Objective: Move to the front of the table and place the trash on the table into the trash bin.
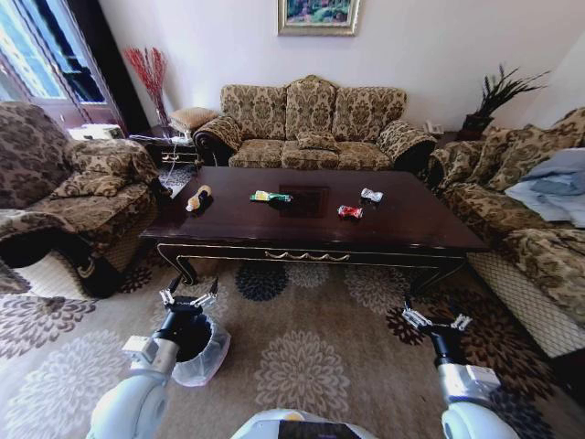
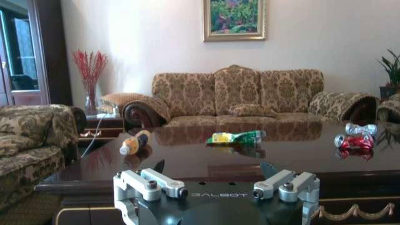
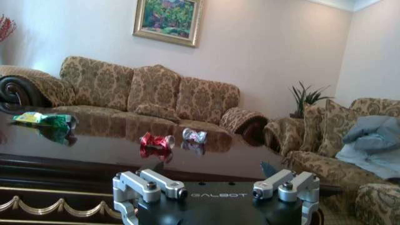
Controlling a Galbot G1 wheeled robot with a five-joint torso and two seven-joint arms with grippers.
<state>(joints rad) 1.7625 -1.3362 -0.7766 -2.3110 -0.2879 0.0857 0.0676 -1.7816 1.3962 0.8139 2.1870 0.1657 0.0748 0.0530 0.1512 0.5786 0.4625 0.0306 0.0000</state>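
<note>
Robot faces the table (image 1: pixel 311 233) front; all four trash bits on top, both grippers spread wide and empty.

Left gripper (image 1: pixel 188 298) hangs over the bin (image 1: pixel 203 350) by the table's front-left leg; right gripper (image 1: pixel 437 321) hangs off the front-right corner, both short of the top. Tan bottle (image 1: pixel 198 198) lies at left, green bottle (image 1: pixel 271 196) mid, red can (image 1: pixel 350 212) and silver can (image 1: pixel 371 195) close together at right. All prob. light and crushable; bottles lie flat, may roll on glossy wood, so pinch across the body. Cans look crushed: grab at the bunched middle.
</note>
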